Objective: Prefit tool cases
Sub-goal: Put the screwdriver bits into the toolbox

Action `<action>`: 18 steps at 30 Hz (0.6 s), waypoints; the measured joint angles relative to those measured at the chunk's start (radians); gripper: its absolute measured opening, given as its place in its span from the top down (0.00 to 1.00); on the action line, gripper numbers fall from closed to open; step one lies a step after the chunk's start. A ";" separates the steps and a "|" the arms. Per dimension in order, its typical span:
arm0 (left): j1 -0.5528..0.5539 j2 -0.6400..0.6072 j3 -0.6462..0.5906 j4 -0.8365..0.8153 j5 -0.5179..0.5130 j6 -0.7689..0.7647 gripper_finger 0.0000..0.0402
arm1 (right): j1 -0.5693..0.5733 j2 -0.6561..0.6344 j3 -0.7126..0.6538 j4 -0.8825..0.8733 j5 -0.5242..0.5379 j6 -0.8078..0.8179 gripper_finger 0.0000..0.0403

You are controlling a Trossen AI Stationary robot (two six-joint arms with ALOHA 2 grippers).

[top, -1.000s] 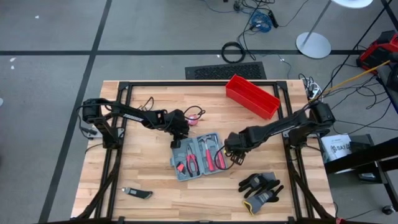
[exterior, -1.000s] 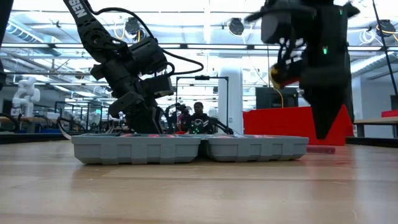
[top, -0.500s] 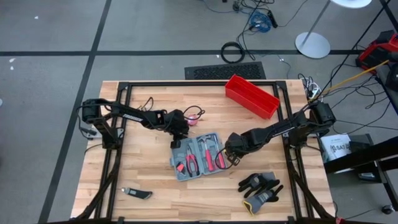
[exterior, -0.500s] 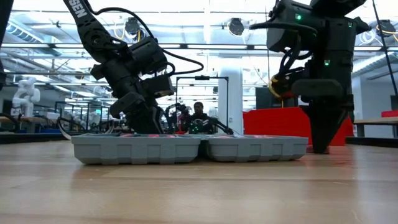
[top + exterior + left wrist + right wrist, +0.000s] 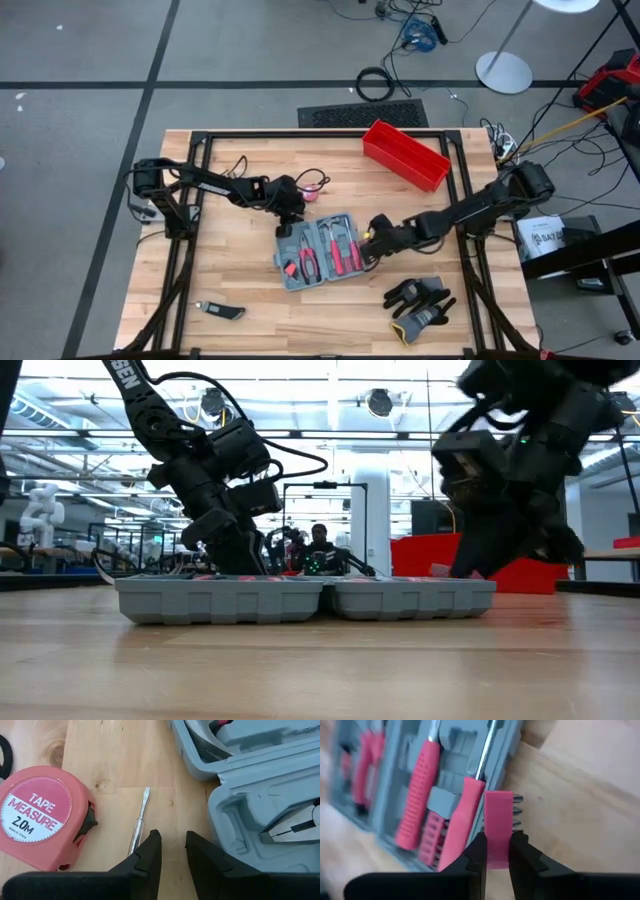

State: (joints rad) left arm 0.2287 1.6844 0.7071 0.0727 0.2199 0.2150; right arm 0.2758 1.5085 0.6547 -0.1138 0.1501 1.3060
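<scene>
The tool case point(image 5: 318, 251) lies flat and wide open around the middle of the wooden bench point(image 5: 230, 280), grey moulded insides up, with pink-handled tools sitting in the slots. From the low view it's just two shallow grey trays side by side.

The right pincer point(image 5: 495, 851) is at the case's right edge and it's clamped on a small pink bit holder point(image 5: 498, 827), a flat pink strip with a row of metal bits point(image 5: 517, 812) poking out the side. It sits just past the case's rim, right next to the pink handles of a screwdriver and a hammer.

The left pincer point(image 5: 172, 851) is parked low by the case's upper-left corner, fingers only a narrow gap apart and nothing between them. A loose screwdriver shaft point(image 5: 139, 820) lies on the wood just in front of it, and a pink tape measure point(image 5: 41, 815) is beside that.

Also on the bench: a red bin point(image 5: 404, 154) at the back, black gloves point(image 5: 420, 305) front right, and a small dark tool point(image 5: 220, 311) front left.
</scene>
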 joint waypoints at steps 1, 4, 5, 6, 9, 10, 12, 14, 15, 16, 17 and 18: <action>0.000 0.000 0.000 0.000 0.000 0.000 0.77 | 0.009 -0.020 -0.036 0.062 0.004 0.037 0.88; 0.000 0.000 0.000 0.001 0.000 0.000 0.77 | 0.050 -0.083 -0.166 0.317 0.020 0.142 0.88; 0.000 0.000 0.000 0.001 0.001 0.000 0.77 | 0.068 -0.099 -0.215 0.415 0.038 0.171 0.88; 0.000 0.000 0.000 0.001 0.001 0.000 0.77 | 0.088 -0.108 -0.269 0.531 0.057 0.183 0.88; 0.000 0.000 0.000 0.003 0.001 0.000 0.77 | 0.170 -0.110 -0.419 0.864 0.228 0.213 0.88; 0.000 0.000 0.000 0.006 0.001 0.000 0.77 | 0.198 -0.106 -0.463 0.954 0.293 0.209 0.88; 0.000 0.000 0.000 0.018 0.003 0.000 0.77 | 0.250 -0.101 -0.538 1.091 0.429 0.188 0.88; 0.000 0.000 0.001 0.033 0.009 0.000 0.77 | 0.295 -0.101 -0.588 1.192 0.570 0.128 0.88; 0.000 0.000 0.001 0.037 0.009 0.000 0.77 | 0.311 -0.101 -0.610 1.239 0.620 0.103 0.85; 0.000 0.000 0.001 0.039 0.009 0.000 0.77 | 0.323 -0.102 -0.630 1.279 0.658 0.078 0.80; 0.002 0.000 0.001 0.045 0.009 0.000 0.77 | 0.330 -0.102 -0.644 1.312 0.675 0.048 0.75; 0.002 0.000 0.001 0.046 0.009 0.000 0.77 | 0.335 -0.102 -0.645 1.328 0.685 0.021 0.69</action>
State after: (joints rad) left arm 0.2302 1.6844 0.7082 0.1188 0.2287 0.2149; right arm 0.6110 1.4068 0.0097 1.2146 0.8350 1.3272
